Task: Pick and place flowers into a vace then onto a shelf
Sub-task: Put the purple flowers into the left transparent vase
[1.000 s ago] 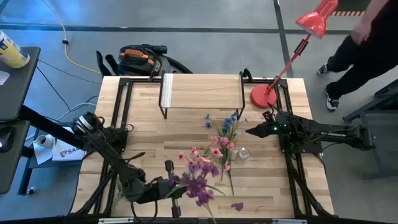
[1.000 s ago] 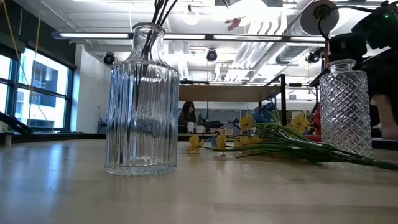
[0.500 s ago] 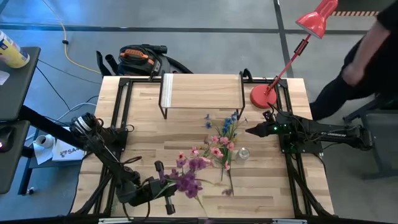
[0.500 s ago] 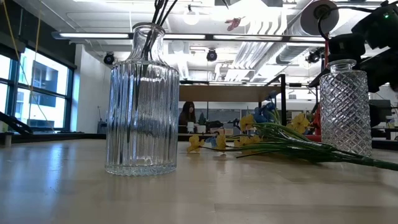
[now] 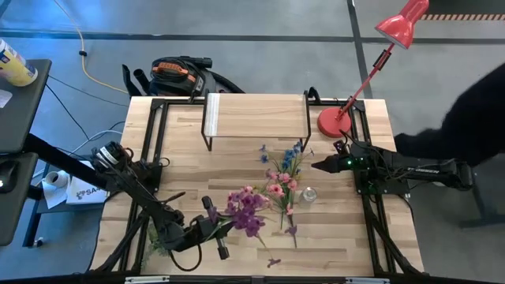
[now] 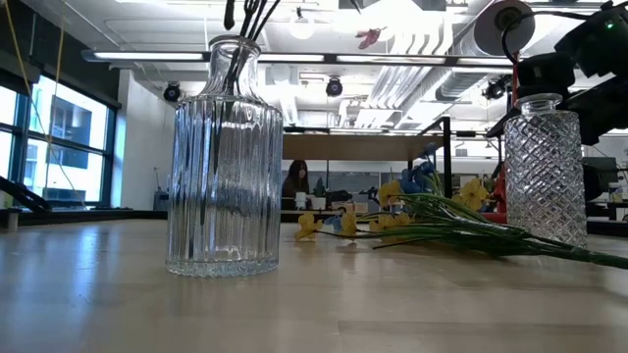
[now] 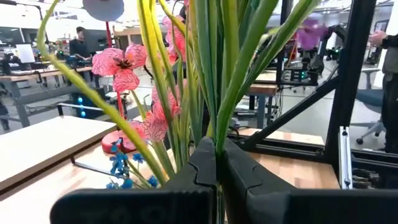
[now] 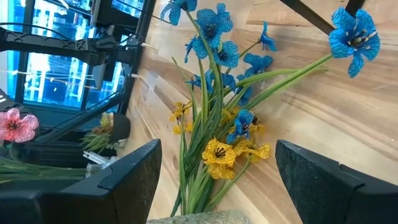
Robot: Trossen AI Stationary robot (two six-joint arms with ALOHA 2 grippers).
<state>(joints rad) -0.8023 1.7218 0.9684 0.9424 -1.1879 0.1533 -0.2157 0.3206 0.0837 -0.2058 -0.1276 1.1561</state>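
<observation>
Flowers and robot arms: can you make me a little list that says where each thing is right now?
pink and purple flowers: stems pinched in the left gripper, blooms over the front middle of the table
left gripper: shut on the stems
blue and yellow flowers: lying flat on the table, in front of the shelf
right gripper: open, empty, beside the blue and yellow flowers
ribbed glass vase: upright, dark stems in its neck
diamond-cut glass vase: upright
shelf: at the back of the table

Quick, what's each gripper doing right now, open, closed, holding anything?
Left gripper: shut on the stems of the pink and purple flowers.
Right gripper: open, empty, poised over the blue and yellow flowers lying on the table.
</observation>
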